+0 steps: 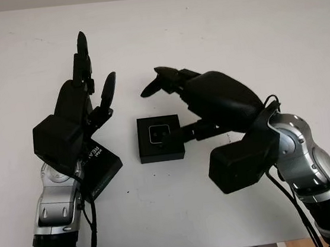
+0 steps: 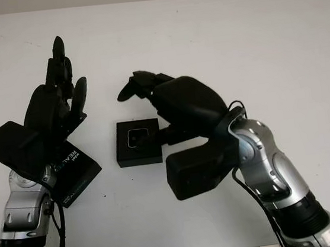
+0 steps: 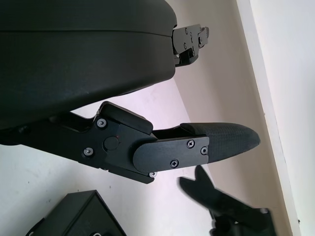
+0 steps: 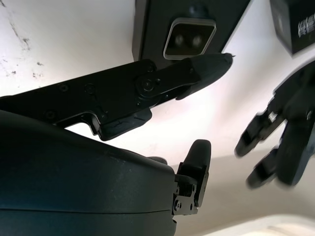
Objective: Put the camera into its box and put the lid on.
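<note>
White table point(image 1: 214, 28) holds it all. Nearest me, I see the lid point(image 1: 101, 166) lying under my left hand point(image 1: 82, 106), fingers spread, holding nothing. My right hand point(image 1: 210, 97), fingers spread too, hangs beside the box point(image 1: 160, 138), camera point(image 1: 158, 134) inside.

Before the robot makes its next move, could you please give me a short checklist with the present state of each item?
1. Camera seated in the box: ok, the camera lies in the open black box at the table's middle.
2. Lid on the box: not ok, the lid lies on the table under the left arm.
3. Left hand free: ok, open, raised above the table left of the box.
4. Right hand free: ok, open, above the table just behind the box.
5. Lid within the left hand's grasp: not ok, the hand is raised above it.
</note>
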Robot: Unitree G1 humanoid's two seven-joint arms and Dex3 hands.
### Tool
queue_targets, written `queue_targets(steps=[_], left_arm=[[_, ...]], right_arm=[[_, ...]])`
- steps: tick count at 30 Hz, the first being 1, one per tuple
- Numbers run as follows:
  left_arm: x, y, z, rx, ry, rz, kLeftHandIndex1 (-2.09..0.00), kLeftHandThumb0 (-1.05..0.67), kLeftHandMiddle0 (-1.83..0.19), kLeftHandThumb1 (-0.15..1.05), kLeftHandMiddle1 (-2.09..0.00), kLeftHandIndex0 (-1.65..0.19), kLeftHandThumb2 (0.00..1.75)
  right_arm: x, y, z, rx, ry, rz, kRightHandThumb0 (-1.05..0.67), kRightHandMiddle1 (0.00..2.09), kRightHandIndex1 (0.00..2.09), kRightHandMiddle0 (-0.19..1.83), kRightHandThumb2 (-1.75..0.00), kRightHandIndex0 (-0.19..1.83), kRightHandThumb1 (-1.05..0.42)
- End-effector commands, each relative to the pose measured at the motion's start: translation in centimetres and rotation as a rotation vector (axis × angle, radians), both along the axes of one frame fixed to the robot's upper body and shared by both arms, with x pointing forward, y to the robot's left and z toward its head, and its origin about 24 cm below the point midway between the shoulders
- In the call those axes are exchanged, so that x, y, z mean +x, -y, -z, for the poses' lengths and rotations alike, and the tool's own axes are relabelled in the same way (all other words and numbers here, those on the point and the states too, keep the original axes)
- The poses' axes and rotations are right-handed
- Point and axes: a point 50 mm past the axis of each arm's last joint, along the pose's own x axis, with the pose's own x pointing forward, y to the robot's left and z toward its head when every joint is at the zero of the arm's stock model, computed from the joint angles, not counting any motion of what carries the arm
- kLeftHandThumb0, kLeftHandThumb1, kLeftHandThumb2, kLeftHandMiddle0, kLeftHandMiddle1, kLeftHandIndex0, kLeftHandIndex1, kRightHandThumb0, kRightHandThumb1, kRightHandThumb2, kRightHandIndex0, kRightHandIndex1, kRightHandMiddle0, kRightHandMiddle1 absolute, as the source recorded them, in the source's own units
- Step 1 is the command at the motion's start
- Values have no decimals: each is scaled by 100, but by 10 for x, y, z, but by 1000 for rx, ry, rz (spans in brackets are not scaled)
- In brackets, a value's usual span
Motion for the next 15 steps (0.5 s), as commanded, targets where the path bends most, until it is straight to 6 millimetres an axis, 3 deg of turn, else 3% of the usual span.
queue_targets(steps=[1,7,8,12,15], left_arm=[[-5,-8,-5,18,34,-16,0,-80,19,105,0,19,53],[-13,-22,-18,71,77,-24,0,-82,19,105,0,19,53],[-15,-24,-22,77,81,-15,0,-82,19,105,0,19,53],[-23,-32,-33,120,93,14,0,-84,19,105,0,19,51],[-34,-42,-50,249,106,93,0,-92,19,105,0,19,46]], right_arm=[[6,10,-10,48,4,40,-77,99,12,-6,-17,24,-105],[16,29,-24,181,-65,118,-78,89,11,-12,-44,24,-105],[17,33,-26,205,-78,144,-80,79,11,-8,-48,24,-105],[17,38,-30,259,-96,200,-82,65,9,-2,-51,24,-105],[19,43,-26,324,-115,213,-80,63,9,-1,-53,25,-105]])
